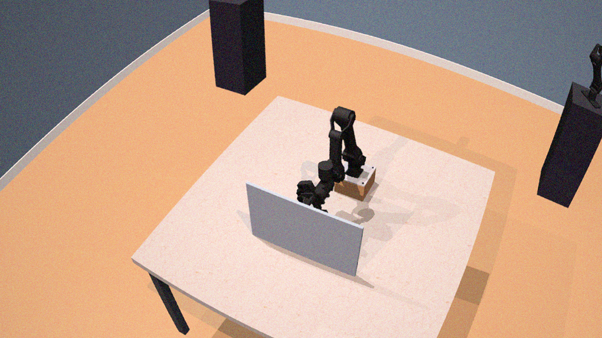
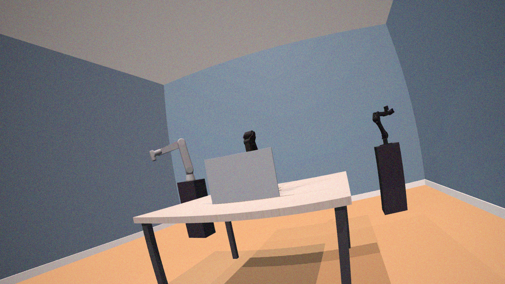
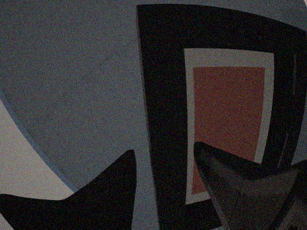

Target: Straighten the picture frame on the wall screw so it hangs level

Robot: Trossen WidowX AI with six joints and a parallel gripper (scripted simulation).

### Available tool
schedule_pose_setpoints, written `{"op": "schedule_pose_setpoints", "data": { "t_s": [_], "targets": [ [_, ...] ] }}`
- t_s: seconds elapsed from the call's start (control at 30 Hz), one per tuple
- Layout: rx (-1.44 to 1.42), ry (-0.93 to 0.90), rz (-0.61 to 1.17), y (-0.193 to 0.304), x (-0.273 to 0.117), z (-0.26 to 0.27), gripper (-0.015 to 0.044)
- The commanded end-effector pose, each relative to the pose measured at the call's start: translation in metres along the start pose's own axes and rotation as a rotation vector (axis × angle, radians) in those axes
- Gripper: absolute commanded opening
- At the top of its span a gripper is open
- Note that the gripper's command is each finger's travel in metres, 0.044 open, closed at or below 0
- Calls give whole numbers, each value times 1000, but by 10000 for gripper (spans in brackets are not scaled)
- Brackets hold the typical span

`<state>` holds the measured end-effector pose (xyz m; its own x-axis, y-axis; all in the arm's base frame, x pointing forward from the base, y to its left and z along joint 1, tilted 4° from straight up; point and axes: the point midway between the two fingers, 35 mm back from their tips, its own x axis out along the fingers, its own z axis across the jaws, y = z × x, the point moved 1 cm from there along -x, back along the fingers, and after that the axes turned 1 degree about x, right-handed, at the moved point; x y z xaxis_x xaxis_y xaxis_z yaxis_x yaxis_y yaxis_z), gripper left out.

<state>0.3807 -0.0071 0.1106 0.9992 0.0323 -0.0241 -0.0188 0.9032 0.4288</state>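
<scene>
We have the end effector (image 1: 318, 205) (image 3: 165, 153) standing partly open, its fingers well short of meeting, with nothing we can make out held between them. In the wrist view one fingertip lies outside the near edge of the picture frame (image 3: 163, 96) and the other overlaps its face; we cannot tell whether either touches. The frame hangs against the upright grey panel (image 1: 305, 230) (image 2: 243, 176) (image 3: 80, 80) standing on the surface (image 1: 305, 302) (image 2: 310, 187).

If we grip too shallowly on that edge, the frame could slip or swing as we lift. If the fingertips sit off-centre on the edge, closing could push it sideways and twist it on the screw. Too high a lift could free the hidden strip from the screw altogether; too small a one could leave the notch engaged, so a sideways move would drag or skip. Releasing before a notch seats could drop it.

Only the wrist view shows the frame, with its black border, pale mat and reddish-brown picture. That view's slant and curved edges keep us from judging which side is too high. The top view shows our black arm (image 1: 336, 146) (image 2: 249, 140) reaching behind the panel, while the exterior view shows the panel's blank back and only the arm's upper part, with the end effector hidden.
</scene>
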Motion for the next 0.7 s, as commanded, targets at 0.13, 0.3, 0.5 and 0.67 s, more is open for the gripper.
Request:
{"op": "schedule_pose_setpoints", "data": {
  "t_s": [0.13,0.3,0.5,0.67],
  "targets": [
    [6,-1,-3,-1,0,0,76],
    [6,-1,-3,-1,0,0,43],
    [6,-1,-3,-1,0,0,0],
    [6,-1,-3,0,0,1,0]
  ]
}}
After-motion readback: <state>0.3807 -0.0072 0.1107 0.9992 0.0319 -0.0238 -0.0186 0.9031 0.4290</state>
